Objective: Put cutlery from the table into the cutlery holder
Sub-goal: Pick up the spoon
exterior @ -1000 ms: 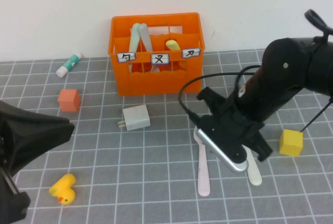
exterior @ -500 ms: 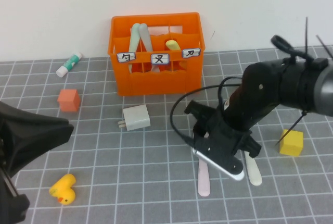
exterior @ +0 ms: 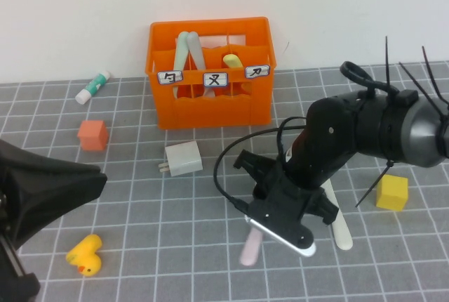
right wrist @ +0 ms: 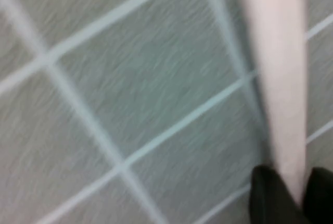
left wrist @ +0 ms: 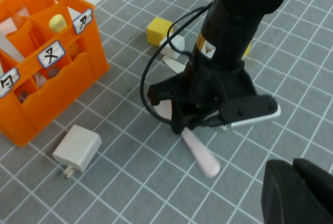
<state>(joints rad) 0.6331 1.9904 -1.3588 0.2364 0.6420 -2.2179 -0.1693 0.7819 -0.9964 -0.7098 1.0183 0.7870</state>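
Observation:
The orange cutlery holder (exterior: pixel 210 102) (left wrist: pixel 47 94) stands at the back of the table (exterior: pixel 175 211). A mint-green spoon (exterior: pixel 184 48), a grey fork (exterior: pixel 197 53) and a yellow knife (exterior: pixel 232 60) stand in it. My right gripper (right wrist: pixel 294 187) (left wrist: pixel 179 125) is low over the table's middle right, closing on the pink spoon (exterior: pixel 249 249) (left wrist: pixel 200 153) (right wrist: pixel 273 78); the handle sticks out toward the front. The cream-white knife (exterior: pixel 338 219) lies just right of it. My left gripper (left wrist: pixel 291 165) is shut and empty, held above the front left.
A white plug adapter (exterior: pixel 184 159) lies in front of the holder. An orange cube (exterior: pixel 92 135) and a glue stick (exterior: pixel 93 87) sit at the left, a yellow duck (exterior: pixel 85 254) at the front left, a yellow cube (exterior: pixel 391 192) at the right.
My right arm has moved left and toward the front, come down to the pink spoon and swung its handle leftward. The cream-white knife now shows more. The left arm has stayed still.

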